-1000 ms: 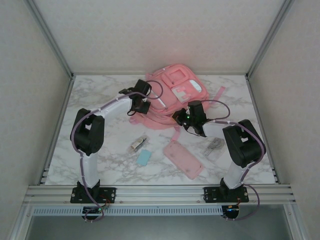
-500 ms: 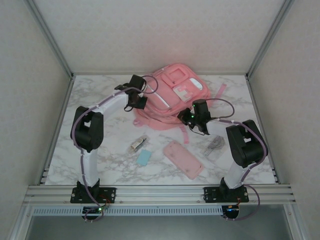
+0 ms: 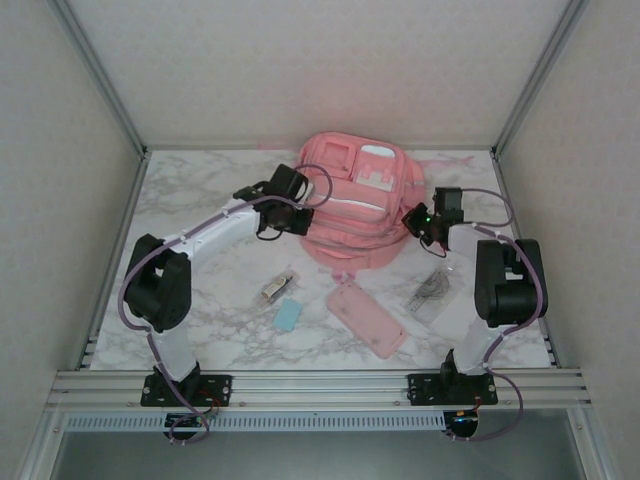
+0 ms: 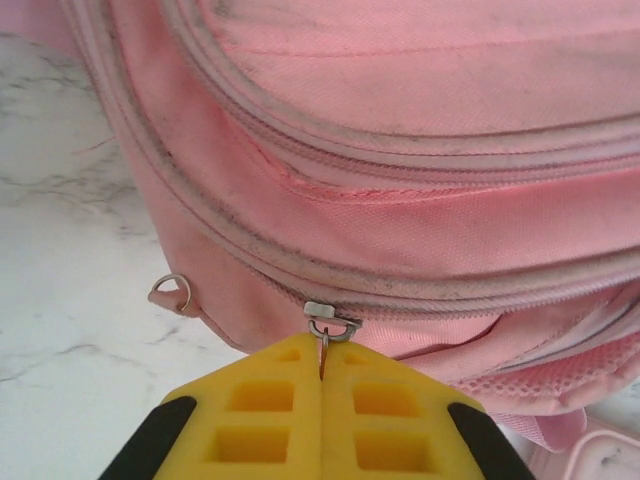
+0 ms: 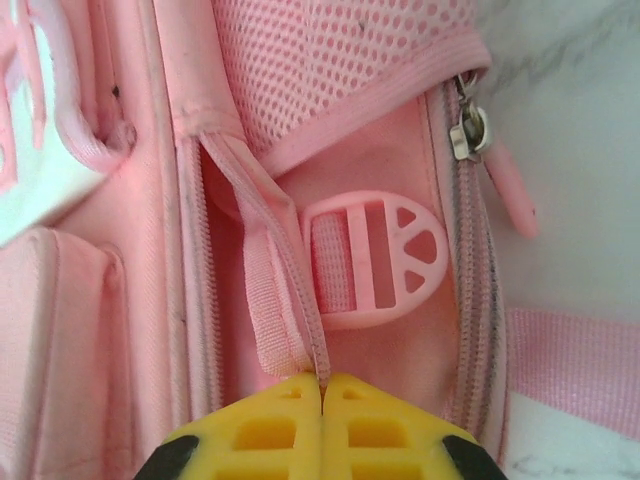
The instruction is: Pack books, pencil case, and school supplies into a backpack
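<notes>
Backpack [image 3: 352,212] between left pincer [image 4: 322,368], clamping zipper pull [image 4: 328,324], and right pincer [image 5: 322,386].

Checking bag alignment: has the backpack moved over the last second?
Yes. The backpack has turned and shifted right, judged against the pencil case, which stayed put.

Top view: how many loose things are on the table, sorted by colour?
Pink: 2, the backpack and the pencil case
Light blue: 1, a small block
Silvery or clear: 2, a stubby item and a strip
Total: 5
</notes>
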